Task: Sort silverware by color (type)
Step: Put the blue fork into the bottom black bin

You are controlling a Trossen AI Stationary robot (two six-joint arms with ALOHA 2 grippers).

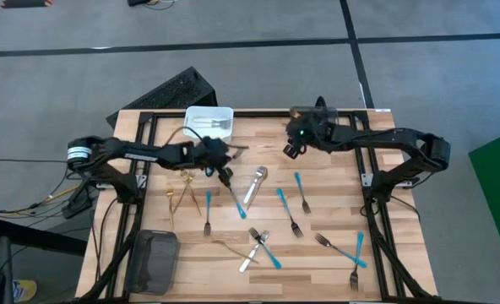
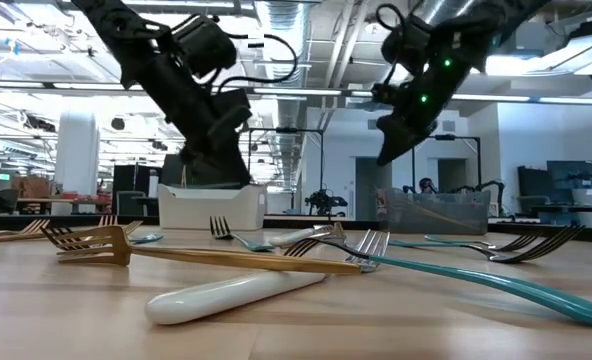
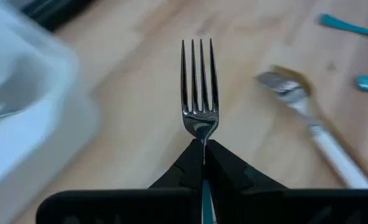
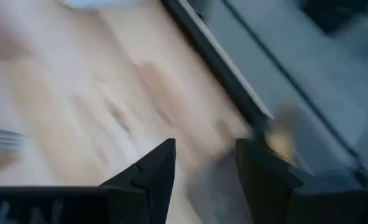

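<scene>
My left gripper [image 1: 223,160] [image 3: 204,144] hovers above the table just near-side of the white bin [image 1: 209,122] and is shut on a silver-tined fork [image 3: 199,81]. My right gripper [image 1: 294,150] [image 4: 202,163] hangs open over bare wood near the table's far edge and holds nothing. Loose silverware lies flat on the table. There are gold pieces [image 1: 182,190], a silver fork [image 1: 208,218], a white-handled piece [image 1: 256,184] [image 3: 321,140] and several blue-handled forks [image 1: 299,190] [image 1: 343,249]. The white bin holds a few silver pieces. My left gripper pinches the fork by its neck [image 3: 202,132], just behind the tines, between the two fingertips. The tines [image 3: 199,68] stick straight out ahead of the fingers, in line with them. The handle runs back between the fingers. The fork is lifted clear of the table.
A dark grey bin [image 1: 153,260] sits at the near left corner. A translucent grey bin [image 2: 436,212] stands at the far right, under the right arm. Black frame rails [image 1: 149,127] run along the table's sides. Bare wood shows between the white bin and the right gripper.
</scene>
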